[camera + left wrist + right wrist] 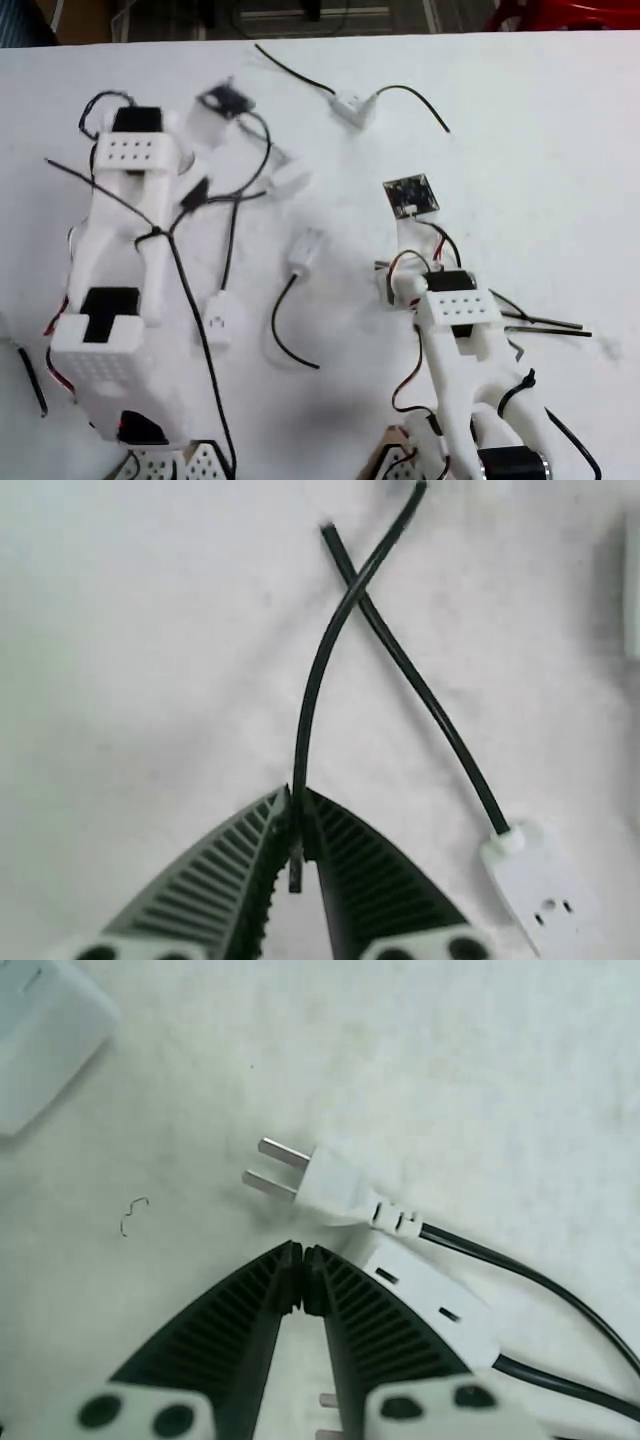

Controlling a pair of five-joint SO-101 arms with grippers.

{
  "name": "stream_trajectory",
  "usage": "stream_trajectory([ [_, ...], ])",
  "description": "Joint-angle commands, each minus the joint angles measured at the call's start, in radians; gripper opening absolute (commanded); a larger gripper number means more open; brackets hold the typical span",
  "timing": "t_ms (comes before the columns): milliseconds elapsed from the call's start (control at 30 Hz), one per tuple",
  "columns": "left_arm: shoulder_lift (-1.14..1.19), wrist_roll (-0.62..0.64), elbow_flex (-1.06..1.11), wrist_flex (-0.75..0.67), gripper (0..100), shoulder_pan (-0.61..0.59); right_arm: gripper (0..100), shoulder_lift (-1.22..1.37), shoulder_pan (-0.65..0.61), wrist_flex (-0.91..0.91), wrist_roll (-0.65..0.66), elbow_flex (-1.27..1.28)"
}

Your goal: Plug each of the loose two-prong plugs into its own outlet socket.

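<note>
**Handling of plug and cord.** The left gripper [297, 810] was clamped on a thin black cord [306, 700], pinched at the fingertips at the lower centre of the left wrist view. A second cord [418, 695] crossed it near the top and ran down to a white socket [540, 900] at lower right.

The right gripper [300, 1275] had its tips together, with nothing that we could see between them. It sat just below a white plug [335, 1188] lying flat on the table [480, 1060], prongs toward the left of the frame. A socket block [430, 1305] lay against or just beside the plug; we could not tell which.

We judged the plug light, rigid and smooth, and the cord limp and likely to drag. We would take the plug across its flat body behind the prongs, not by the cord.
</note>
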Motion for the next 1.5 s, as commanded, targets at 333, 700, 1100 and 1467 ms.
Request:
stream_trajectory([
  [333,0.252,0.049,-0.322,-0.284,8,0.031,2.4,-0.036,-0.001,-0.016,-0.002,-0.003],
  [700,0.398,0.058,-0.842,0.293,45,0.021,2.4,-0.036,-0.002,-0.016,-0.002,-0.005],
  [1100,-0.002,0.157,-0.356,0.276,45,-0.101,2.4,-0.035,-0.008,-0.03,-0.002,-0.003],
  [1467,-0.351,0.127,0.397,0.152,45,-0.122,2.4,-0.035,-0.008,-0.03,-0.002,-0.003],
])
